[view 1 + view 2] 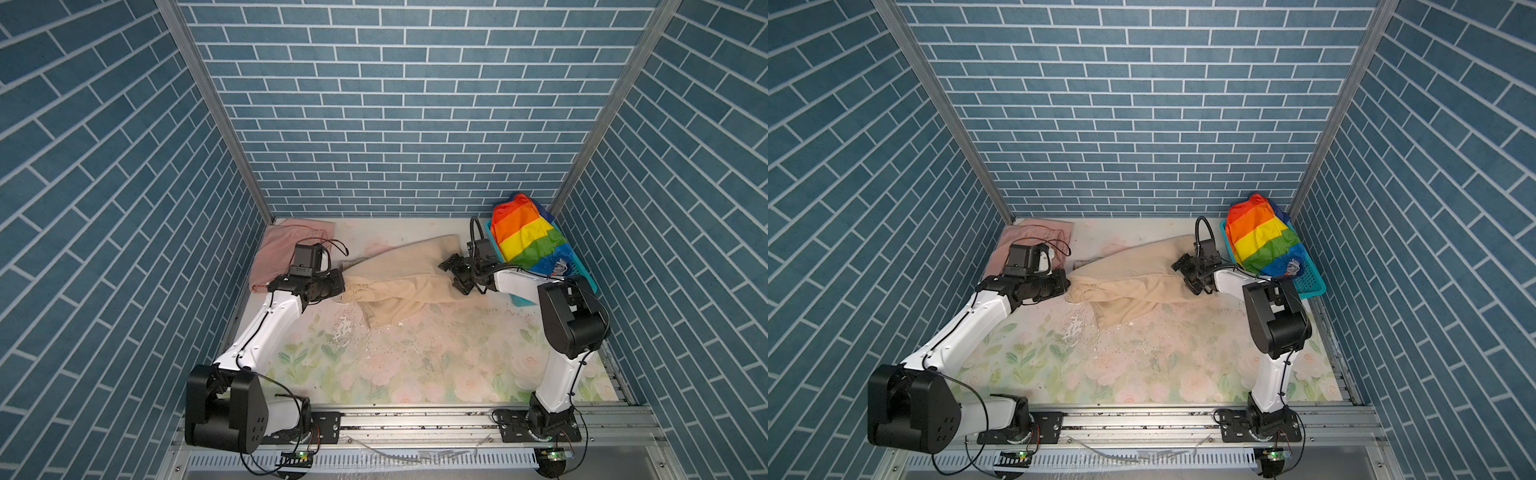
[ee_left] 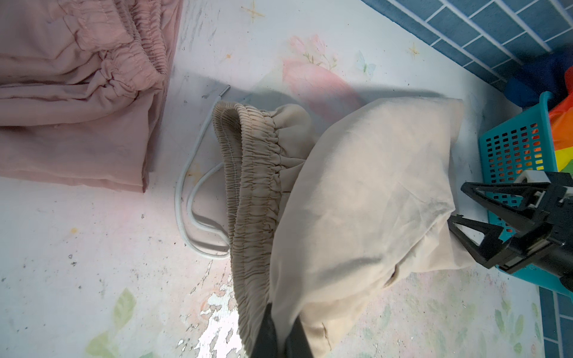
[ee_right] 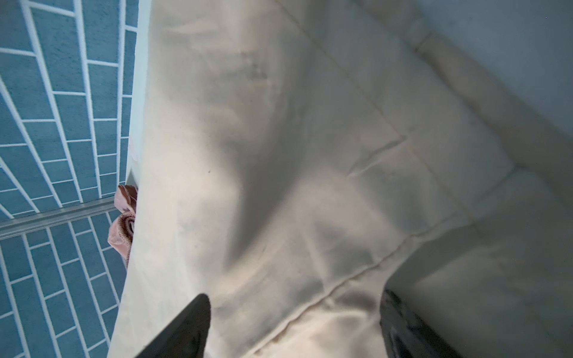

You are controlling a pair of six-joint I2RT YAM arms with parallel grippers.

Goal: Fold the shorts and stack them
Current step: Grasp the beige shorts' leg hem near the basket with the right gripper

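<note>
left gripper (image 2: 282, 322): clamped shut on the waistband corner of the beige shorts (image 1: 399, 274), at their left end
right gripper (image 1: 455, 275): jaws spread wide at the right, leg end of the beige shorts, gripping nothing; cloth lies between the fingers in the right wrist view
beige shorts: rumpled across the middle of the table (image 1: 415, 365), toward the far side, one leg bunched toward the near side
pink shorts (image 1: 282, 245): folded, far left corner
rainbow shorts (image 1: 523, 237): heaped in the teal basket (image 1: 586, 282), far right
risk, one-sided hold: if the left arm pulls now, the free leg end will likely drag and crumple instead of spreading flat
risk, bad pinch: closing here may catch one layer only, or a stray fold, giving a skewed crease
risk, drawstring (image 2: 186, 192): the loose loop beside the waistband could snag or get folded inside
risk, basket: it sits just beside the right gripper; a wide swing may knock it
</note>
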